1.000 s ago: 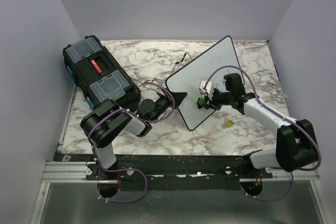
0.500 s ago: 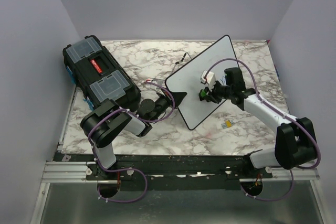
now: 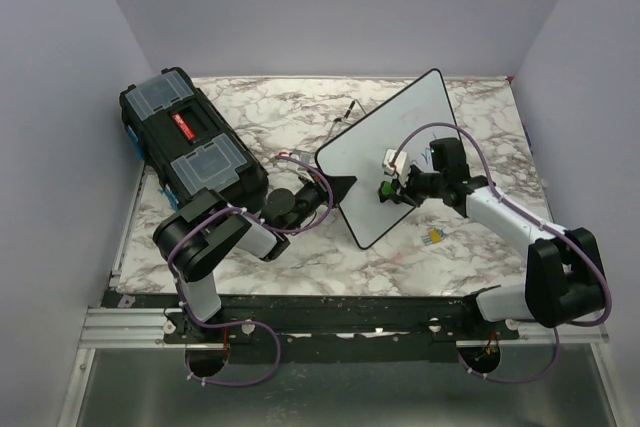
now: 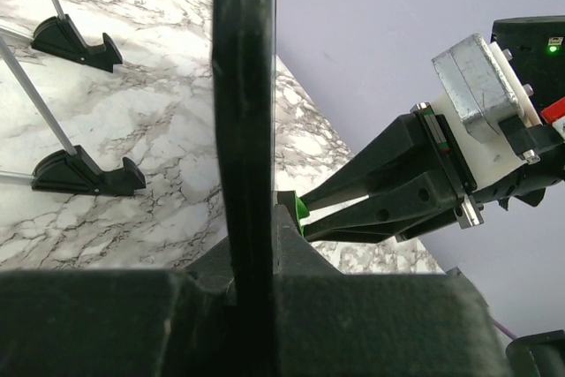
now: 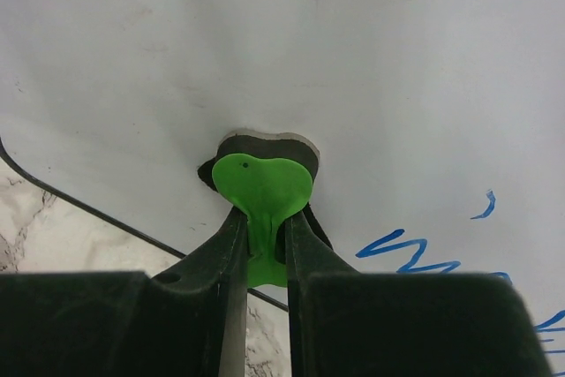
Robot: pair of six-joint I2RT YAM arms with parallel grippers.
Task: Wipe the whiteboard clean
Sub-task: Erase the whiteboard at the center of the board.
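The marble-patterned table (image 3: 300, 252) fills the floor of the scene between plain pale walls. A black toolbox (image 3: 190, 142) with clear lid compartments and a red label lies at an angle on the table's left side, near the left arm's elbow.

The whiteboard (image 3: 400, 127) stands right of centre, between the two arms. It is propped at a tilt and turned diagonally, with one rounded corner towards the back of the table and another towards the near edge. Its thin black frame runs all the way round.

The left gripper (image 3: 338, 186) meets the board's left corner. In the left wrist view the black frame passes straight between its fingers, so the claw is clamped on the whiteboard's edge.

The right gripper (image 3: 388, 191) reaches in from the right and presses against the white face near its middle. Its claw is closed tight on the green handle of a small eraser (image 5: 262, 184), whose dark pad lies flat against the board.

Blue handwriting (image 5: 415, 249) sits just to the right of the eraser.

Behind the board, two small black feet (image 4: 84, 174) on thin rods rest on the marble.

A tiny yellow-and-blue item (image 3: 432, 237) lies on the table near the board's lower right edge; it is too small to identify.
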